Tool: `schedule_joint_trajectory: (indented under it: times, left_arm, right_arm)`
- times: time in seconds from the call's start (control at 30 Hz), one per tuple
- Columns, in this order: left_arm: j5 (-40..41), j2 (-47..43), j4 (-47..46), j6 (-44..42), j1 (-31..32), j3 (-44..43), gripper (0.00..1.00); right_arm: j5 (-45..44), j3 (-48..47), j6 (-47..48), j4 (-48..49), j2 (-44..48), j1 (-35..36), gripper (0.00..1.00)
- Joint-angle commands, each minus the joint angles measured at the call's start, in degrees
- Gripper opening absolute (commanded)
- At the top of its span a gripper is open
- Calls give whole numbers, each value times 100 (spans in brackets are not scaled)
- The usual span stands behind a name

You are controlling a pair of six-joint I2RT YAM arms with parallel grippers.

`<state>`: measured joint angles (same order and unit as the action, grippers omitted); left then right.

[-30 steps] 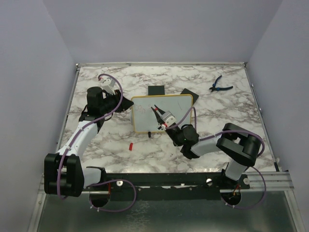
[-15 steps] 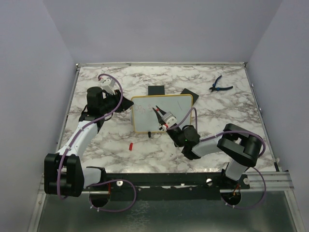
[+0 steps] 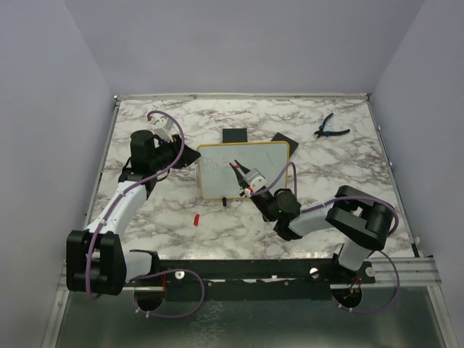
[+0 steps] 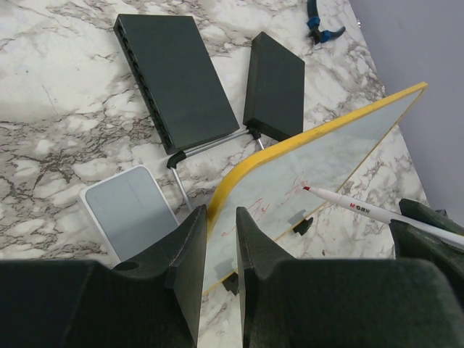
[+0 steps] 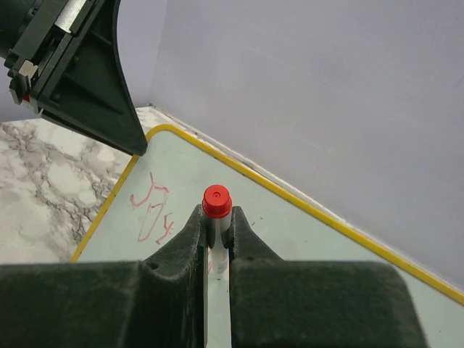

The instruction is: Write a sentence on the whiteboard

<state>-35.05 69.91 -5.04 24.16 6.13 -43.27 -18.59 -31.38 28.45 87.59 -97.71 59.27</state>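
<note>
From above, the board [image 3: 264, 156] is seen on the marble table [image 3: 145, 217], a little beyond the middle and between the two arms. Its left edge is met by the left gripper [image 3: 187, 154]. A marker [image 3: 238, 171] is held over the board's middle by the right gripper [image 3: 249, 181]. A faint scribble [image 3: 210, 163] can just be made out on the left part. Two black squares [image 3: 234, 135] lie just behind the board, pliers [image 3: 332, 127] lie well apart at the far right, and a small red piece [image 3: 196, 219] lies in front of the board.

In the left wrist view, the board's [image 4: 326, 159] yellow edge is pinched between the fingers [image 4: 190, 246] of the left gripper [image 4: 221, 217]. The board seems tilted, with a wire leg showing under it. The marker's [image 4: 362, 211] red tip is set against the white surface, beside the red scribble [image 4: 296, 193]. A grey-white pad [image 4: 123, 210] lies just beside the fingers.

In the right wrist view, the marker [image 5: 216, 203] is clamped between the pressed-together fingers of the right gripper [image 5: 216, 221]. Beyond it the board [image 5: 290, 232] is seen, with the scribble [image 5: 154, 210] near its left edge.
</note>
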Motion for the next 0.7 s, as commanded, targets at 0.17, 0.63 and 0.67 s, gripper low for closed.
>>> schedule_joint_trajectory:
  times: [0.17,0.63,0.67]
  left_arm:
    - [-45,-151,-65,-59,34,-6,24]
    - [-37,-175,-60,-58,28,-6,24]
    - [-33,-171,-61,-60,28,-6,24]
  right_arm:
    - [-132,72,-44,1214,32,-20,1]
    - [234,459,-505,1054,906,111,1]
    - [207,465,-490,1050,904,112,1]
